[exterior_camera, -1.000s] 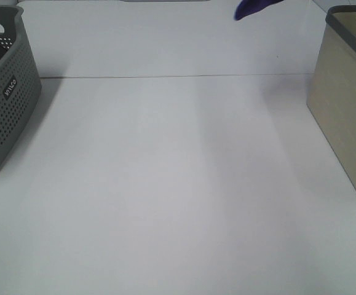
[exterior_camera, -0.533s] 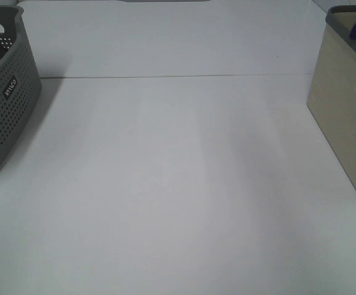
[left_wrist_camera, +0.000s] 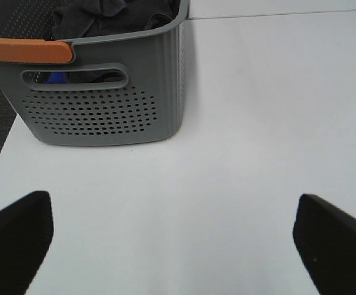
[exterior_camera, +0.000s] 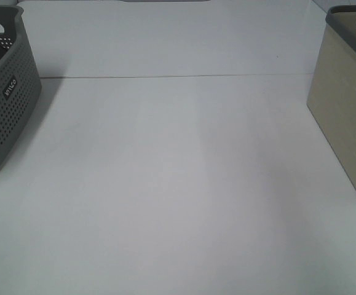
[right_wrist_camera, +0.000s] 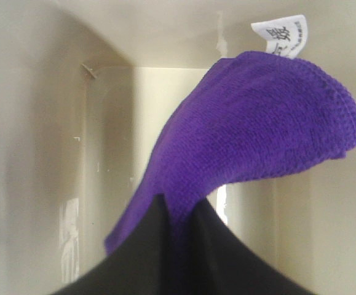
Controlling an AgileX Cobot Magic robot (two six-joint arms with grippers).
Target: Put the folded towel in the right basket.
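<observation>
In the right wrist view my right gripper [right_wrist_camera: 179, 212] is shut on the folded purple towel [right_wrist_camera: 251, 135], which has a white label at one corner. The towel hangs inside the beige right basket [right_wrist_camera: 36, 123], whose walls surround it. In the exterior high view the right basket [exterior_camera: 344, 104] stands at the right edge; neither the towel nor either gripper shows there. My left gripper [left_wrist_camera: 171, 239] is open and empty above the white table, a short way from the grey left basket [left_wrist_camera: 104, 104].
The grey perforated basket [exterior_camera: 2, 92] stands at the left edge of the table and holds dark cloths [left_wrist_camera: 110, 15]. An orange handle [left_wrist_camera: 24, 50] lies across its rim. The white table [exterior_camera: 178, 184] stretches between the two baskets.
The purple towel moved from the top middle of the exterior view rightwards to the right basket's rim, then dropped out of sight inside it. The left arm has not moved.
</observation>
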